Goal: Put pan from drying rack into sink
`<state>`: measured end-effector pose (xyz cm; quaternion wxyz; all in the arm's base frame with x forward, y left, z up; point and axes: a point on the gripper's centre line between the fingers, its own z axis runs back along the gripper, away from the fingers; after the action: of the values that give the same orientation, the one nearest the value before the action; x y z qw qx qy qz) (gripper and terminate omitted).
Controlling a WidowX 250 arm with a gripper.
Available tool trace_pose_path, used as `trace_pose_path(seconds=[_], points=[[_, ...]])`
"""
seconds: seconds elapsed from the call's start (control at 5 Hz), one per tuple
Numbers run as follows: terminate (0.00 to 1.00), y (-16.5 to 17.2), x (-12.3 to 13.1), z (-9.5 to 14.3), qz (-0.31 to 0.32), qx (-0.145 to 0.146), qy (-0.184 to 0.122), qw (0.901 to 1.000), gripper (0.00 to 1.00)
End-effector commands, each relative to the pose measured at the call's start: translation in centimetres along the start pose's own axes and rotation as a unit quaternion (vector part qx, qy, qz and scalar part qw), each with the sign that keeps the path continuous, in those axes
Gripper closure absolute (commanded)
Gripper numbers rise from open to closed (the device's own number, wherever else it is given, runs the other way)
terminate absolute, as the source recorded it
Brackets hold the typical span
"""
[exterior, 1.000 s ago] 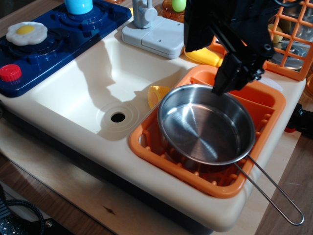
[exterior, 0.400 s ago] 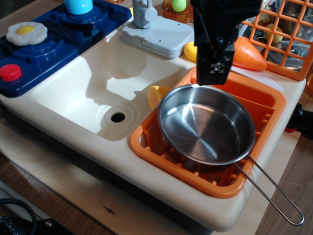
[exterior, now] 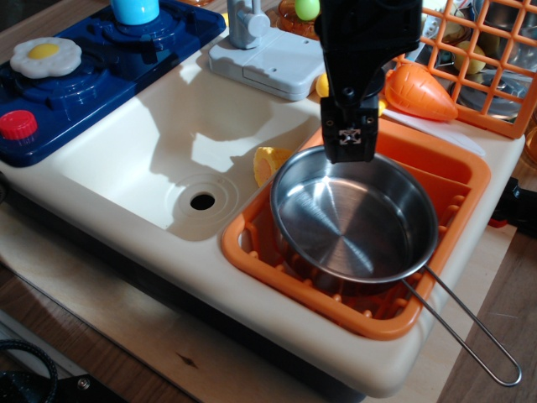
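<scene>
The shiny steel pan (exterior: 352, 222) lies in the orange drying rack (exterior: 252, 252) at the right, its wire-loop handle (exterior: 470, 327) sticking out over the front right corner. The cream-white sink (exterior: 126, 159) with its drain hole (exterior: 202, 201) lies to the left of the rack. My black gripper (exterior: 350, 149) hangs straight down at the pan's far rim, at or just above it. It is seen side-on, so the gap between its jaws does not show.
A dark blue toy stove (exterior: 92, 80) with a fried egg (exterior: 45, 55) and red knob (exterior: 18, 124) is at the back left. A grey faucet (exterior: 268, 59) stands behind the sink. A yellow piece (exterior: 268, 159) lies in the sink beside the rack. A carrot (exterior: 419, 92) and orange wire basket (exterior: 495, 59) are behind the rack.
My gripper has swung from a tilt at the pan's back right to vertical, shifted left and come down to the pan's far rim. The pan has not moved.
</scene>
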<state>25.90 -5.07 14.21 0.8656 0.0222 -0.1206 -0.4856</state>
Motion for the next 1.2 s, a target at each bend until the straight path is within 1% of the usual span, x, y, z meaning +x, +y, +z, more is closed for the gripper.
trace_pose_path(seconds=[0.0,0.2,0.4,0.6,1.0], points=[[0.0,0.2,-0.1,-0.8,-0.021,0.01,-0.007,0.9997,0.0],[0.0,0.3,-0.9,-1.9,-0.029,0.006,-0.021,0.9993,0.0],[0.0,-0.2,-0.6,-2.5,-0.02,0.016,-0.009,0.9996,0.0],[0.0,-0.6,-0.5,-3.3,-0.022,0.02,-0.01,0.9995,1.0],[0.0,-0.3,-0.2,-2.5,-0.021,0.002,-0.002,0.9998,1.0]])
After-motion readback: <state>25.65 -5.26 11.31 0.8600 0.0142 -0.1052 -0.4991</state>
